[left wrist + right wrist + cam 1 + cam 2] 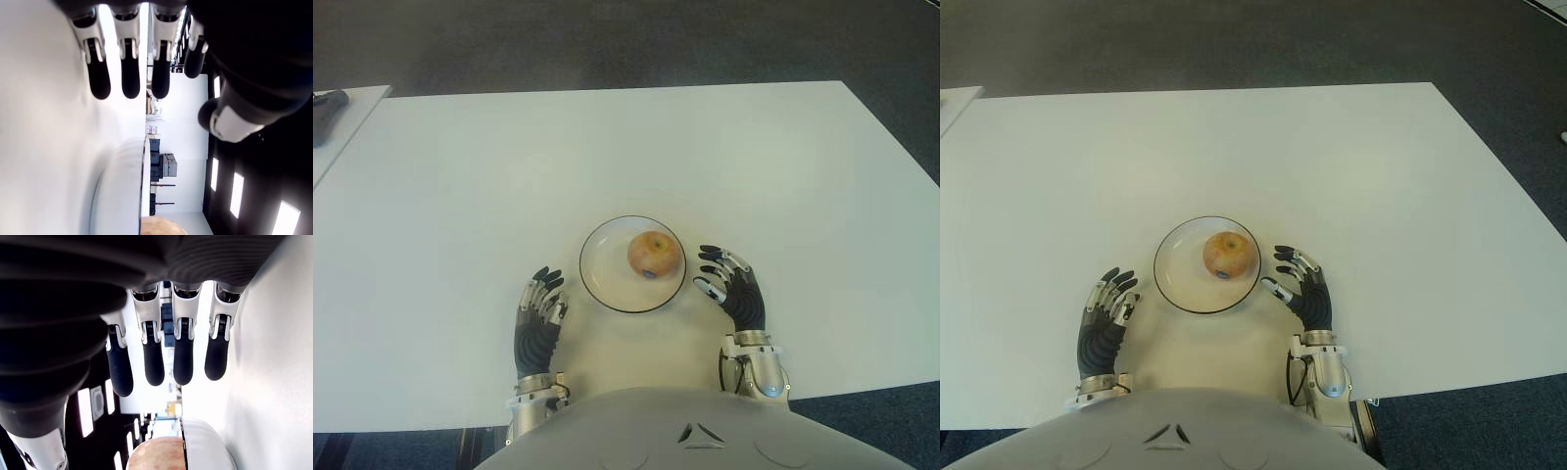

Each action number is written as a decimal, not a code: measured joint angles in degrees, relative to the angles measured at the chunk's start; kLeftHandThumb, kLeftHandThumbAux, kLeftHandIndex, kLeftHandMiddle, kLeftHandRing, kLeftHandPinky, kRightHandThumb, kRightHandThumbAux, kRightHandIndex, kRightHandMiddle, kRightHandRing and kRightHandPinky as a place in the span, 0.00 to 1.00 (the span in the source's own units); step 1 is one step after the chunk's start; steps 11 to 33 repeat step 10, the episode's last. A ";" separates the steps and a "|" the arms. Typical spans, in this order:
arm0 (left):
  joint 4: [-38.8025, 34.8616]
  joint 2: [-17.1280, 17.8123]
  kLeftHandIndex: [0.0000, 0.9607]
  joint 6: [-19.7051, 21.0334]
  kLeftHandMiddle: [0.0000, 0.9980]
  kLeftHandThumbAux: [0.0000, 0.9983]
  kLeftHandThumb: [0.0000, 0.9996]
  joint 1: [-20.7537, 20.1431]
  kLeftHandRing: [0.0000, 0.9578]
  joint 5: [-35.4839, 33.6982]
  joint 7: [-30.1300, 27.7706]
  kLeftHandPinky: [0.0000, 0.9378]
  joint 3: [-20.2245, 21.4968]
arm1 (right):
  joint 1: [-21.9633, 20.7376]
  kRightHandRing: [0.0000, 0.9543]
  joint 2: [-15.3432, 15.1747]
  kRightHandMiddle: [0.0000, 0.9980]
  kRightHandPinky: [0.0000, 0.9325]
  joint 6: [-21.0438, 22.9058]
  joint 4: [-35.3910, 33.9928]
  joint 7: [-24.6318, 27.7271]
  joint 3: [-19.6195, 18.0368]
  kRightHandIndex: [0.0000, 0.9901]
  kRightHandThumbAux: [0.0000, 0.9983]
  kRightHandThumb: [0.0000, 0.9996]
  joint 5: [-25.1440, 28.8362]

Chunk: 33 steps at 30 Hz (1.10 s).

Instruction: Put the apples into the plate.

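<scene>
apple [655,255]: sat in plate [603,286]
right hand [729,285]: released, empty, beside plate
left hand [538,311]: released, empty
advice: withdraw without nudging plate

Smooth matt white table [460,196]; glossy white plate [599,277] with a thin dark rim (ceramic, by its sheen); apple [655,255] with dull, speckled yellow-red skin; left hand [537,315] and right hand [732,286], silvery metal knuckles, black rubbery ribbed covering, matt fingertips
</scene>
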 measured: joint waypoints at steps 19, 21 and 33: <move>-0.14 0.03 0.18 0.22 0.24 0.65 0.27 0.00 0.28 0.02 0.00 0.36 0.01 | 0.23 0.33 0.02 0.32 0.37 1.11 -0.62 -0.62 0.13 0.40 0.73 0.68 -0.58; -0.14 0.03 0.18 0.22 0.24 0.65 0.27 0.00 0.28 0.02 0.00 0.36 0.01 | 0.23 0.33 0.02 0.32 0.37 1.11 -0.62 -0.62 0.13 0.40 0.73 0.68 -0.58; -0.14 0.03 0.18 0.22 0.24 0.65 0.27 0.00 0.28 0.02 0.00 0.36 0.01 | 0.23 0.33 0.02 0.32 0.37 1.11 -0.62 -0.62 0.13 0.40 0.73 0.68 -0.58</move>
